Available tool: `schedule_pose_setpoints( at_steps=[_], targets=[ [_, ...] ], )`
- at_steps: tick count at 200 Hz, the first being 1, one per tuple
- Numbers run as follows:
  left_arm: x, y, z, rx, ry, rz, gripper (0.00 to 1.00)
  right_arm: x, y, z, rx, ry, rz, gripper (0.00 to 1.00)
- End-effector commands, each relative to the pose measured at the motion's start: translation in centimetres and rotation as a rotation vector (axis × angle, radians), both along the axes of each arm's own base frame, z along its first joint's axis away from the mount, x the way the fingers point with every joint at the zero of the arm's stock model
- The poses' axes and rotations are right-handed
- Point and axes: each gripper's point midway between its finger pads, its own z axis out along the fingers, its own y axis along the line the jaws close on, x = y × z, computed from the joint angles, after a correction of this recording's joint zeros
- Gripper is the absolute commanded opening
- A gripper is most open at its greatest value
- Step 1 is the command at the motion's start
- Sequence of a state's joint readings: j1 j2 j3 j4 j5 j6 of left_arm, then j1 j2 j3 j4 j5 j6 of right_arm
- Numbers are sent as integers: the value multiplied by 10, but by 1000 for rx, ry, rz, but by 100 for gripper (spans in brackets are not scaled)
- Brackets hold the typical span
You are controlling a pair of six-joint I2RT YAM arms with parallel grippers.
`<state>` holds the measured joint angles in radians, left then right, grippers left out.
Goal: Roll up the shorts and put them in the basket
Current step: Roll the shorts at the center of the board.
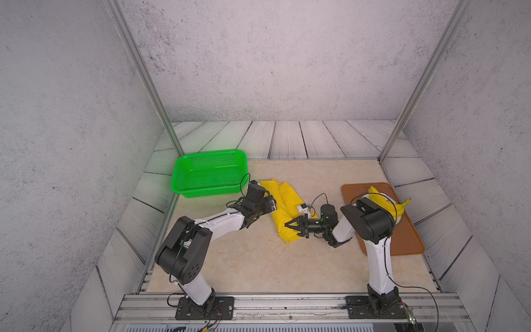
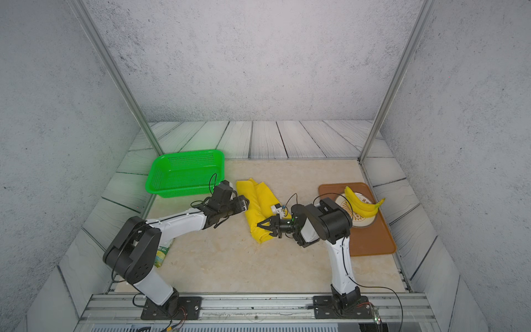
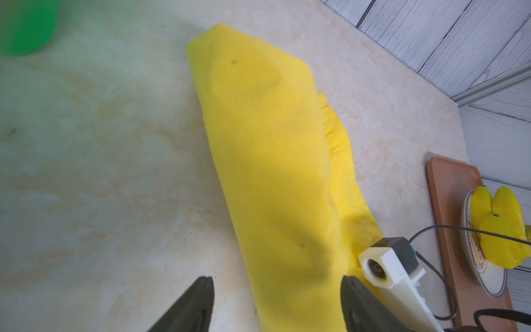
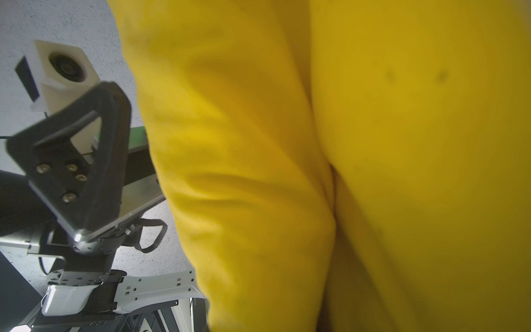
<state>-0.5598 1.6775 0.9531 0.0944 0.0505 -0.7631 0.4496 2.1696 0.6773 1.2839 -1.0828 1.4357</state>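
The shorts (image 1: 280, 201) are bright yellow and folded into a long narrow strip that runs from beside the basket toward the near middle of the table. My right gripper (image 1: 289, 226) comes in from the right, and its fingers are part open at the strip's near end. Yellow fabric (image 4: 344, 158) fills the right wrist view and hides those fingers. My left gripper (image 3: 277, 284) stands open over the strip's left side about midway. One finger (image 3: 201, 299) is over bare table, the other (image 3: 353, 299) is over the cloth (image 3: 267, 158). In both top views it (image 2: 240, 208) is beside the shorts (image 2: 258, 201).
A green mesh basket (image 1: 209, 172) stands at the far left, just behind my left wrist. A brown tray (image 1: 402, 238) on the right carries a plate (image 2: 365, 222) with bananas (image 2: 360, 204). A green-labelled packet (image 2: 162, 254) lies under my left arm.
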Motion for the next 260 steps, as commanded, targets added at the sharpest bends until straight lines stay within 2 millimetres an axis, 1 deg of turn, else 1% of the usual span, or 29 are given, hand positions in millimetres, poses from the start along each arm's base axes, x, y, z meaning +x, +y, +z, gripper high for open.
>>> schedule_pose_setpoints(
  at_steps=[1,33,50,63,82,87,100,120,123,139,159,177,201,217,229,242,260],
  targets=[
    [2,-8,-25,45,52,-33,75,-11,-10,-36,-73,161,-12,26],
    [5,-13,-68,109,169,-45,74,-11,-12,-38,-76,170,-7,26],
    [2,-12,-91,147,242,-51,74,-11,-15,-37,-82,170,-7,34],
    [-2,-12,-102,163,281,-52,73,-12,-17,-35,-99,158,-1,38],
    [-5,-10,-107,180,300,-54,73,-20,-22,-33,-163,136,26,45],
    [-6,-8,-108,188,305,-54,73,-23,-23,-30,-187,119,38,47],
    [-9,-4,-110,211,321,-53,73,-31,-33,-29,-287,90,63,51],
    [-16,-1,-113,226,349,-58,72,-42,-52,-18,-463,-6,101,55],
    [-16,-1,-112,224,349,-58,72,-41,-54,-13,-482,-38,102,55],
    [-20,-2,-114,215,364,-58,71,-45,-73,-1,-623,-110,107,56],
    [-26,-2,-116,214,384,-61,71,-40,-97,15,-797,-230,88,59],
    [-30,-3,-116,209,401,-66,71,-36,-102,35,-891,-367,94,63],
    [-35,-4,-115,193,414,-65,70,-33,-92,57,-1003,-554,133,70],
    [-37,-5,-115,184,422,-64,70,-31,-78,66,-1058,-666,158,74],
    [-38,-6,-116,174,429,-65,70,-29,-68,69,-1088,-710,173,75],
    [-39,-7,-116,162,435,-65,70,-24,-61,67,-1136,-735,189,75],
    [-39,-10,-116,149,437,-66,70,-20,-45,64,-1192,-789,220,76]
  ],
)
